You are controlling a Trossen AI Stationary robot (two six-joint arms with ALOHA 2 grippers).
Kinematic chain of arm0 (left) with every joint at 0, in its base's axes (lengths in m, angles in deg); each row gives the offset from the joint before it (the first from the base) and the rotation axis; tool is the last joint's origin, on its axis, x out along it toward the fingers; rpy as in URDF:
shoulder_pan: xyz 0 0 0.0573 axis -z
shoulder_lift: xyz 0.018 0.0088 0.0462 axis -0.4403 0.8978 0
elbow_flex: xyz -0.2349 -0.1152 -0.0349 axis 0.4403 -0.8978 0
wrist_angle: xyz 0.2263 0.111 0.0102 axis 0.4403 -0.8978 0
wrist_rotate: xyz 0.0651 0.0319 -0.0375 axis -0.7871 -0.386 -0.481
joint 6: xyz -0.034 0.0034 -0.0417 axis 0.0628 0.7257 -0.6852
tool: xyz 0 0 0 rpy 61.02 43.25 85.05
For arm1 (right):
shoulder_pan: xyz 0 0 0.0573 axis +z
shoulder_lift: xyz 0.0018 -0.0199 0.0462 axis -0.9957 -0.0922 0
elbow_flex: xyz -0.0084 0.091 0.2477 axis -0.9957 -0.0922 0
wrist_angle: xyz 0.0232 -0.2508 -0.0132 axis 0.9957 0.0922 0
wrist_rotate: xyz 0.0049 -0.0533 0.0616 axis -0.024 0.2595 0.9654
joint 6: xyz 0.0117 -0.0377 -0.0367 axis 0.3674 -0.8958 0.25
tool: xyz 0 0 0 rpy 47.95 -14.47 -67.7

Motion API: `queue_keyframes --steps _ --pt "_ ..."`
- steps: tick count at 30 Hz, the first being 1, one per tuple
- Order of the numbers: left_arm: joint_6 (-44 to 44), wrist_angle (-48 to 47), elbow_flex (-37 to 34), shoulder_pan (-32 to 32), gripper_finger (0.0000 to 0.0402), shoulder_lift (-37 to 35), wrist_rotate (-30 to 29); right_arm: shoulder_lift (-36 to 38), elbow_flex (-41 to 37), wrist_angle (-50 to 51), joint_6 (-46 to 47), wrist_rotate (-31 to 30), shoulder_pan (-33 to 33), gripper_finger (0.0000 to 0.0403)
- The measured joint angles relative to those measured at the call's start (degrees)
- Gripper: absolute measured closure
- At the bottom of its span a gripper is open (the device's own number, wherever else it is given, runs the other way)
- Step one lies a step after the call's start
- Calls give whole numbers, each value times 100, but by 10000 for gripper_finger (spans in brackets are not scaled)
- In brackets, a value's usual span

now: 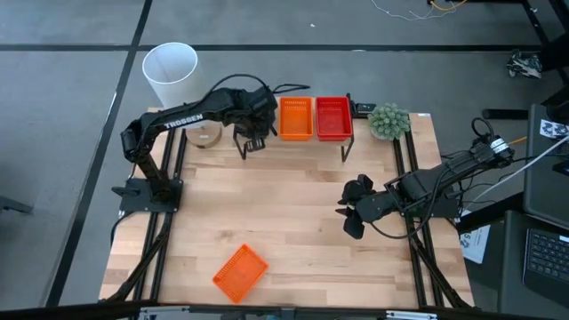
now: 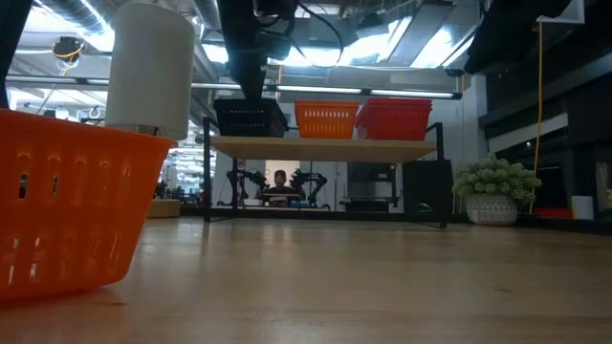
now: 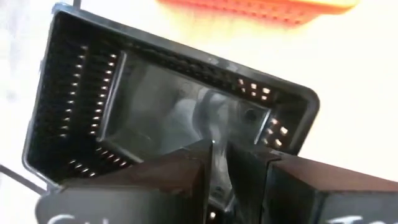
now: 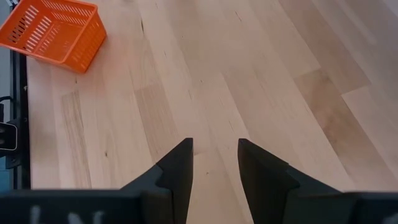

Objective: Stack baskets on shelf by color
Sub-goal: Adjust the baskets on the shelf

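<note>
On the shelf | left pincer clamps black basket rim | right pincer open

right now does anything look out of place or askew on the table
One orange basket sits alone near the table's front edge, turned at an angle to it, far from the shelf, where another orange basket and a red basket sit squarely side by side. Nothing looks spilled or damaged.

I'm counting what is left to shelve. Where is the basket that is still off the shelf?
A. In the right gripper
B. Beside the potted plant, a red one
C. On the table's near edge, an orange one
C: the lone orange basket lies on the tabletop's near edge, away from the shelf; the right gripper is open and empty.
</note>
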Motion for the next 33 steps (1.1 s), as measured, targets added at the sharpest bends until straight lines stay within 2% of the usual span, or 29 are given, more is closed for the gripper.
queue_keyframes --steps 13,33 --pt "35 390 0 -3 360 540 -22 -2 0 2 -137 -77 0 277" --pt "45 1040 0 -15 360 517 -249 -4 0 9 -137 -83 1 277"
